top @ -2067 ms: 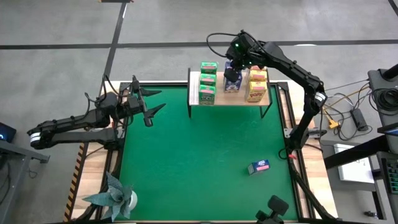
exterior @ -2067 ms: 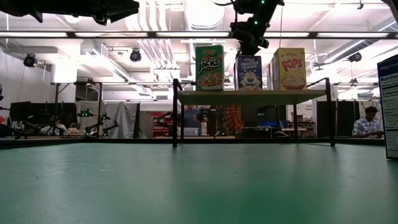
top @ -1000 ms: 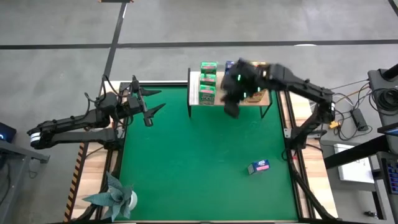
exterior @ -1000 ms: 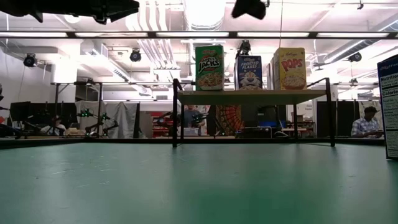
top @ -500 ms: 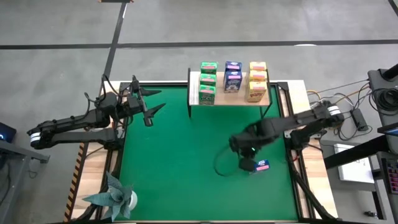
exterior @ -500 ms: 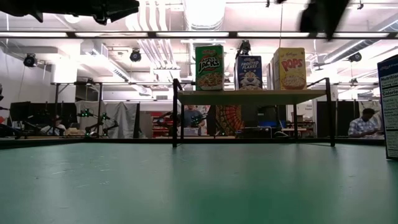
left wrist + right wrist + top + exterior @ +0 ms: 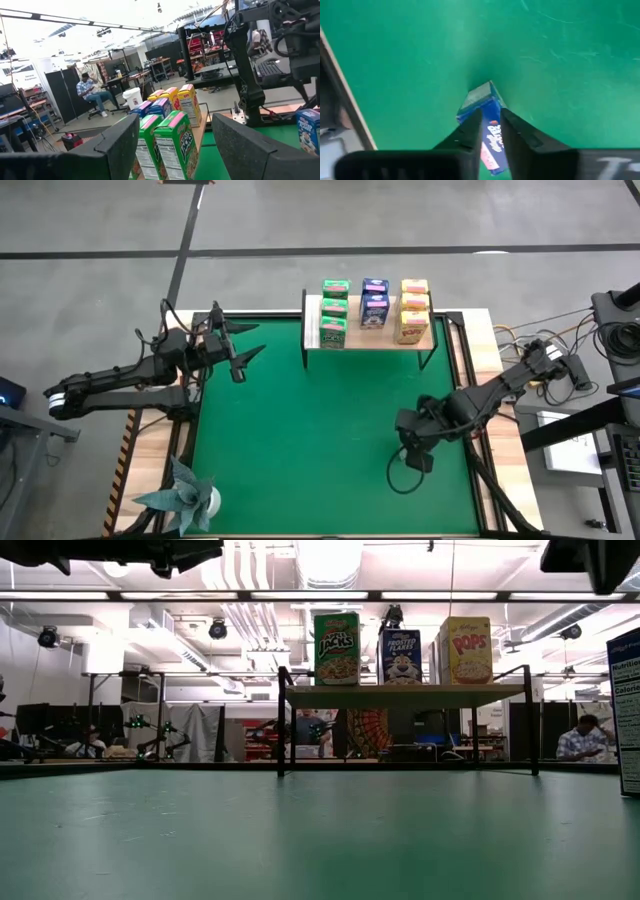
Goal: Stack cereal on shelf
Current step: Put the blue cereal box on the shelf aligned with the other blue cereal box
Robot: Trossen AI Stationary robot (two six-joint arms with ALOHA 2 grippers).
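The shelf [image 7: 368, 341] stands at the mat's far edge. On it stand rows of cereal boxes: green [image 7: 334, 311], blue [image 7: 375, 302] and yellow [image 7: 413, 310]. One more blue box [image 7: 489, 131] stands upright on the green mat near the right side; in the high view my right arm hides it. My right gripper [image 7: 491, 116] hangs above this box and points steeply down, its fingers a narrow gap apart. At the mat's far left my left gripper [image 7: 240, 356] waits open and about level, facing the shelf.
A folded teal paper plant [image 7: 186, 496] stands at the near left corner. A black cable loop [image 7: 400, 476] hangs beside my right gripper. The middle of the green mat [image 7: 300, 430] is bare. People sit in the room beyond the table.
My right gripper has swung away from the shelf toward the table's near right. It has come down and tipped over until it points down above the loose blue box. The boxes on the shelf have stayed put.
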